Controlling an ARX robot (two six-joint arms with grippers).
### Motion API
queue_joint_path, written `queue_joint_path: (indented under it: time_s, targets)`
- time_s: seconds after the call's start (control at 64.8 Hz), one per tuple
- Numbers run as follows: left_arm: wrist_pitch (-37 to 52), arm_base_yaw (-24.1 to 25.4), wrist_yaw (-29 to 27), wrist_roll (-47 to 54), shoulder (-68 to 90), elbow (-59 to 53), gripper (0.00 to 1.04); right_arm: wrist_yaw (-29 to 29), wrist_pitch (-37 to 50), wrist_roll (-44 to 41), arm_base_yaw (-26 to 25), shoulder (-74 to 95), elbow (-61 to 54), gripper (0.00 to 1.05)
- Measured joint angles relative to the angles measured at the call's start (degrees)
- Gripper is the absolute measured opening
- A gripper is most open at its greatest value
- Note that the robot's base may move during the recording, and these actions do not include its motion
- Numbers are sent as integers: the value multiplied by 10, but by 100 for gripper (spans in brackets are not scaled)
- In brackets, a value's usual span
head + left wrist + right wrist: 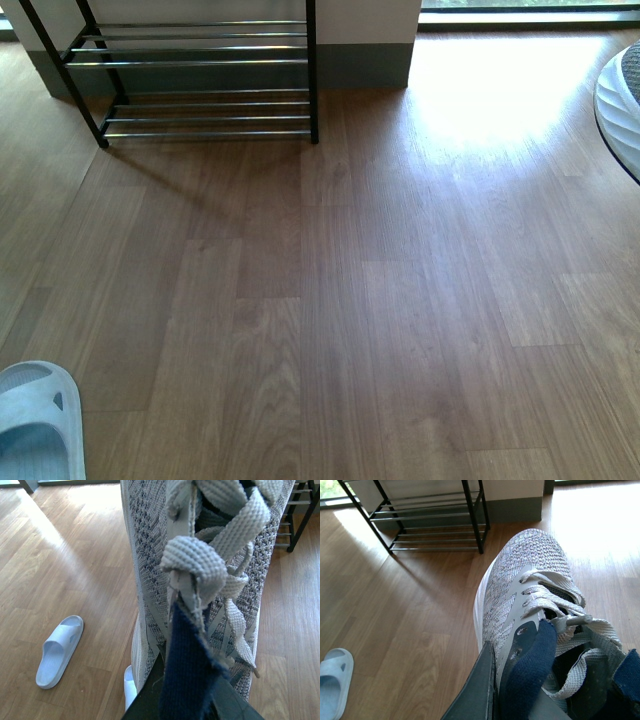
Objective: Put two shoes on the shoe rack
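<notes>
— Wood-plank floor (350,300) fills the front view, with a sunlit patch at the far right under a window. What stands on it?
— At the far left, against a grey skirting, is the shoe rack (200,62), a black frame with chrome bars. A pale blue slide (35,420) lies in the near left corner, well apart from the rack. No arm shows, and a white ribbed shape (618,100) is cut off at the right edge. I cannot tell what it is.
— And the left wrist view?
— It adds what the front misses. The left gripper (190,705) is clamped on the navy tongue of a grey sneaker (150,555), whose laces hang loose and close to the lens. A slide (59,650) lies flat on the floor beyond it, and a corner of the rack (300,510) shows.
— The right wrist view?
— The right gripper (512,695) is closed on the navy lining of the other grey sneaker (520,575), held clear of the floor with its toe towards the rack (435,515). Both rack shelves show bare bars. A slide (334,682) sits at the edge.
</notes>
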Motion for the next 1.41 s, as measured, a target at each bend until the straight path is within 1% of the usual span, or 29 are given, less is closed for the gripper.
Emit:
queue_joint_path:
  time_s: [0.525,0.957,1.096,1.405]
  targets:
    - [0,2,-8,0,0,0,3,-3,0,0,1,0,0,1]
    - [0,-5,10,4,1,-1,3,10,0,0,-2,0,0,1]
    - [0,-3,-1,4,1,-1,3,5,0,0,-2,0,0,1]
    - [0,-2,1,4,1,-1,3,0,0,0,-1,1,-1,1]
